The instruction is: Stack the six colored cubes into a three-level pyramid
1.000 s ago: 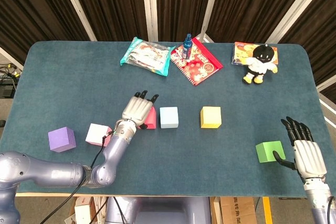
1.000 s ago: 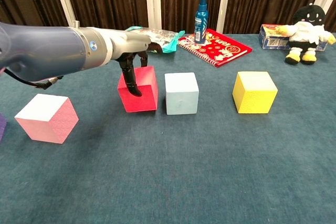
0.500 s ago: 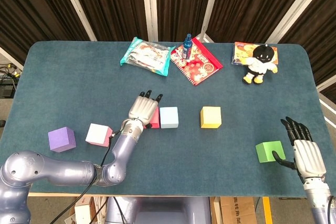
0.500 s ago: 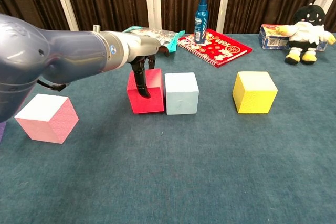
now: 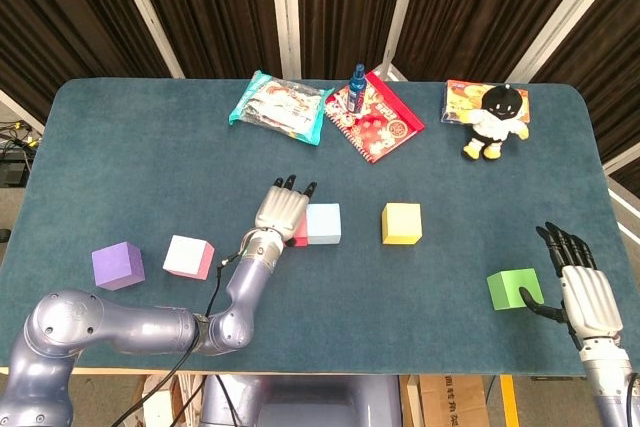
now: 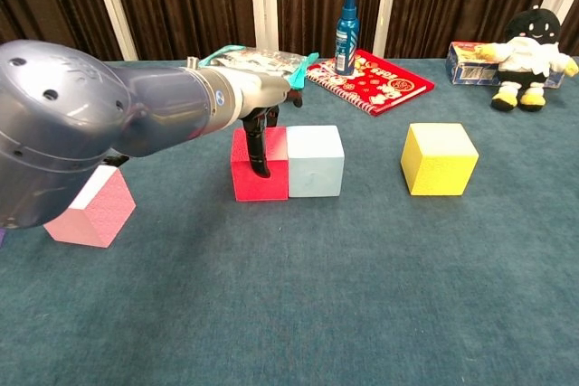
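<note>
Left hand: Your left hand (image 5: 280, 211) lies palm-down over the red cube (image 6: 258, 167). Its dark thumb reaches down the cube's front face in the chest view. Whether the hand grips the cube or only rests on it cannot be told.
Right hand: Your right hand (image 5: 584, 294) sits at the near right edge of the worktop (image 5: 150, 147), fingers straight and slightly apart, holding nothing. Its thumb points toward the green cube (image 5: 514, 289), just beside it; contact cannot be told.
Red cube: It stands on the worktop with its right face against the light blue cube (image 5: 322, 224). In the head view your left hand hides most of it.
Light blue cube: It sits near the worktop centre, touching the red cube on its left side.
Yellow cube: The yellow cube (image 5: 402, 223) stands alone to the right of the light blue cube, apart from it.
Pink cube: The pink cube (image 5: 189, 256) stands to the left of your left forearm, partly hidden by the arm in the chest view.
Purple cube: The purple cube (image 5: 117, 265) stands further left, near the pink cube but apart.
Far edge: A snack packet (image 5: 278, 105), a red booklet (image 5: 375, 117) with a blue bottle (image 5: 357, 80) upright on it, and a plush toy (image 5: 495, 120) leaning against a box (image 5: 464, 99).
</note>
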`<state>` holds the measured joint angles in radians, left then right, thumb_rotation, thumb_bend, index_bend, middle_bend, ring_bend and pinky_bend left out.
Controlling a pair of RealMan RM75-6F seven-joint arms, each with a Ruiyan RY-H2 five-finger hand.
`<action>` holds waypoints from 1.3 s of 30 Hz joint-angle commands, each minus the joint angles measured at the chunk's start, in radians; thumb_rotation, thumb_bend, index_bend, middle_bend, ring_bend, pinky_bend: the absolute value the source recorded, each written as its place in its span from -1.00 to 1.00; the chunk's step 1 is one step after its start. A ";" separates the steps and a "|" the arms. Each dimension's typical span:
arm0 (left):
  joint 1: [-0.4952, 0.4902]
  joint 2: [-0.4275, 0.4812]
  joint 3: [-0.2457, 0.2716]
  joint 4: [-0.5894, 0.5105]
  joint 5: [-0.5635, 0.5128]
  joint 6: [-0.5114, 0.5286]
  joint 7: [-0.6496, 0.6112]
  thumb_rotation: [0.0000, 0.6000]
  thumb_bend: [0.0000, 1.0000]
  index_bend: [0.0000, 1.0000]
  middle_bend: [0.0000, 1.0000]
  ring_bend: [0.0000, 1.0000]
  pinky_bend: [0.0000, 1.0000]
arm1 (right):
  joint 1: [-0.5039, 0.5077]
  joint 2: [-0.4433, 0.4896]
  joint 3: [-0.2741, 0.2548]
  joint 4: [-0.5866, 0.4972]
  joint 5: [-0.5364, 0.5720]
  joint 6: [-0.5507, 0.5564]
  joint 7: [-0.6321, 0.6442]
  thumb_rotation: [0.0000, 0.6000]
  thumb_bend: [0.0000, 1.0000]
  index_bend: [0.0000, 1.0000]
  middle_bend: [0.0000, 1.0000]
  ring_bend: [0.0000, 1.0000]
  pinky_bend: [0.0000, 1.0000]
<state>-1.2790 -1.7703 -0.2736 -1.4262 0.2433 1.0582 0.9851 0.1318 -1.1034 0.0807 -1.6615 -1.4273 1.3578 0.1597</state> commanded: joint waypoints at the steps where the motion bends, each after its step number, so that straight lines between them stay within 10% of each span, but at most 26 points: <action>1: -0.003 -0.008 -0.002 0.010 0.000 -0.005 0.001 1.00 -0.46 -0.99 -0.19 -0.89 -0.73 | 0.000 0.001 0.001 0.000 0.002 -0.001 0.003 1.00 -0.34 -1.00 -1.00 -1.00 -1.00; 39: -0.017 -0.013 -0.010 0.038 -0.009 -0.029 0.023 1.00 -0.46 -1.00 -0.19 -0.89 -0.73 | -0.001 0.004 0.005 -0.006 0.019 -0.007 0.002 1.00 -0.34 -1.00 -1.00 -1.00 -1.00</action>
<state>-1.2964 -1.7833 -0.2843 -1.3872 0.2360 1.0293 1.0080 0.1308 -1.0990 0.0853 -1.6672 -1.4082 1.3508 0.1615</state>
